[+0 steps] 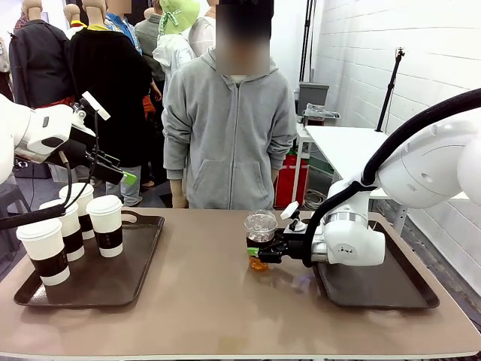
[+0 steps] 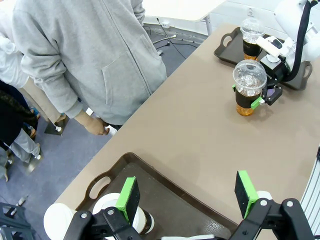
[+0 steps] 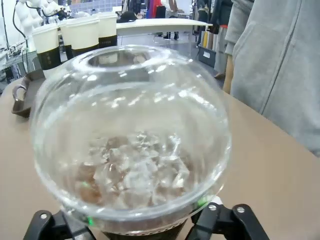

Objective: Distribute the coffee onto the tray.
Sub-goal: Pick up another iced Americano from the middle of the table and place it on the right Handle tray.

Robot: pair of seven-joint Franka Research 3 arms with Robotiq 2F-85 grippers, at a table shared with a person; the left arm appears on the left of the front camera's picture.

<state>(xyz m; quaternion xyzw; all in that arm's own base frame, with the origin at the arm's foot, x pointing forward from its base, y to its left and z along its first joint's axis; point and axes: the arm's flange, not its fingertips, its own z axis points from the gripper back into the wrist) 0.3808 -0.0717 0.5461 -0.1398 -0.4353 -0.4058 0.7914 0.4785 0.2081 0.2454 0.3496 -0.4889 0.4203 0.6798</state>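
My right gripper (image 1: 262,252) pinches the iced cup (image 1: 260,239) left of the tray (image 1: 391,289); a loose pinch could tip it.

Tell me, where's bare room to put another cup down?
The left tray is bare on its right half; its left half is crowded with white cups. The table between the trays is open, up to the iced coffee. The right tray has bare front room.
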